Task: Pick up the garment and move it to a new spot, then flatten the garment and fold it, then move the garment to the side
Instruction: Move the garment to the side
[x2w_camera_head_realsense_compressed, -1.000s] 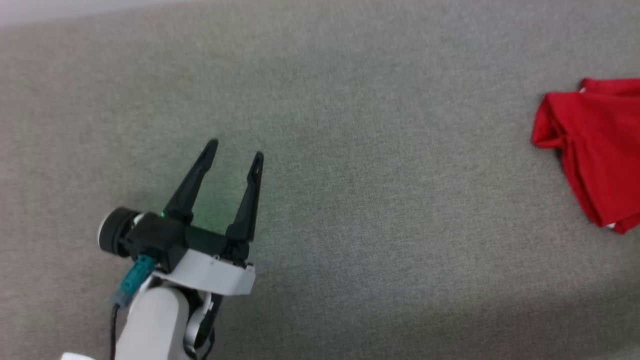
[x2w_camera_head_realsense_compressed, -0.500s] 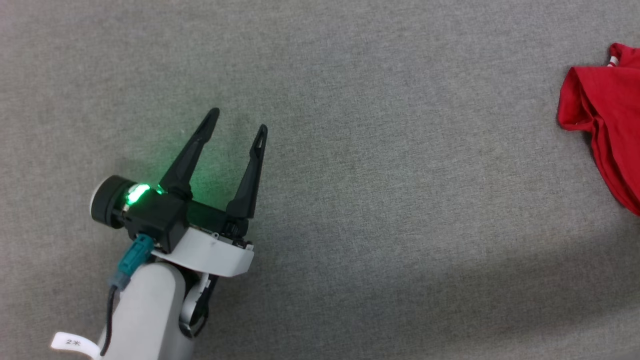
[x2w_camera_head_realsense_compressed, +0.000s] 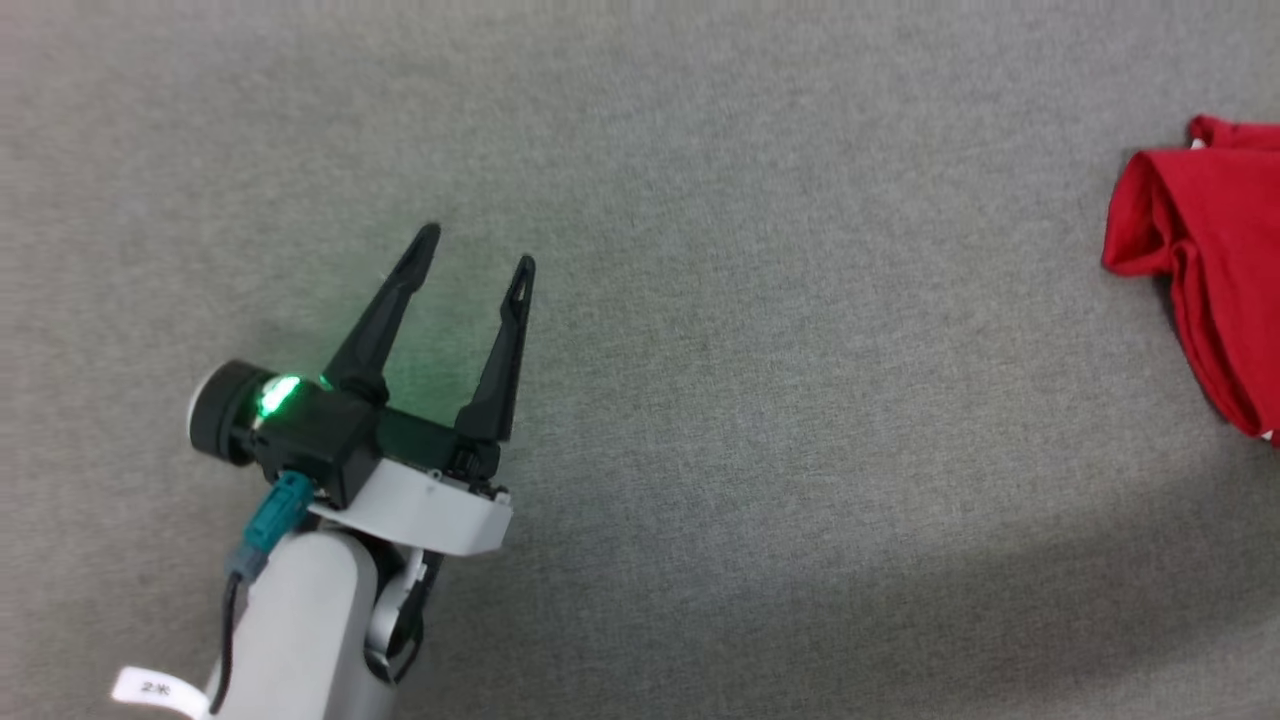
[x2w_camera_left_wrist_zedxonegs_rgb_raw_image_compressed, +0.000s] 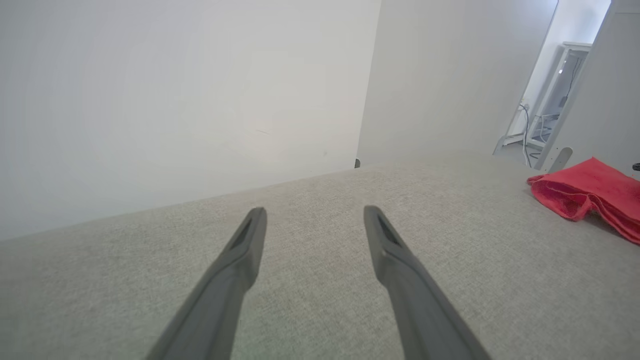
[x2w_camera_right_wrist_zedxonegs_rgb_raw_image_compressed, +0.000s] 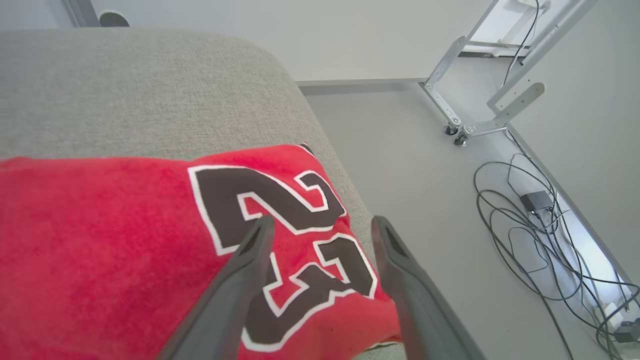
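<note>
While left claw (x2w_camera_head_realsense_compressed: 477, 249) stays spread, garment (x2w_camera_head_realsense_compressed: 1210, 260) rests

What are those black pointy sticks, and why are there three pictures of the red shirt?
It's a robot with two arms. The sticks are fingers of each arm's end effector, its grabbing part. One picture comes from a camera on its head, looking down at the grey surface; there the left end effector is open and empty. The other two come from wrist cameras looking along the fingers. The right end effector, open too, hovers over the red jersey with a black 23, lying near the surface's edge. Nothing is held.
</note>
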